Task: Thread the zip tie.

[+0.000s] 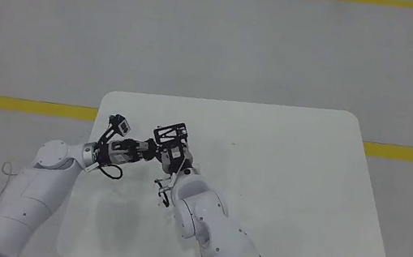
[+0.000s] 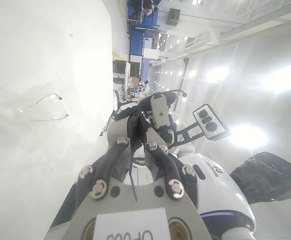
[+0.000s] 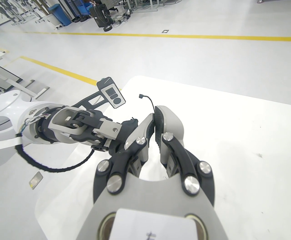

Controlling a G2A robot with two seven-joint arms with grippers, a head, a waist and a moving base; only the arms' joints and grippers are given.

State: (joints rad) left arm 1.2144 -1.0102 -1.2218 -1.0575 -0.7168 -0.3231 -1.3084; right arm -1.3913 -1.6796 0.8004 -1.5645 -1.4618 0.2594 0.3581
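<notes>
- With fingers (image 3: 168, 120) of right gripper (image 3: 155, 112) pressed together, clamps thin black plastic zip tie (image 3: 151, 102); lets its small square head curl out past the fingertips.
- With fingers (image 2: 117, 134) of left gripper (image 2: 135, 120) likewise closed, pinches the tie's strap, tail running back toward the wrist.
- Holds both grippers tip to tip, tie raised above rounded white table (image 1: 288, 183), over its left side.
- Sits well apart from small dark scuff mark (image 3: 259, 155) on the tabletop.

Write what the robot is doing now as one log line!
left gripper: shut on zip tie | right gripper: shut on zip tie, head end sticking out | grippers: tips close together | over table
</notes>
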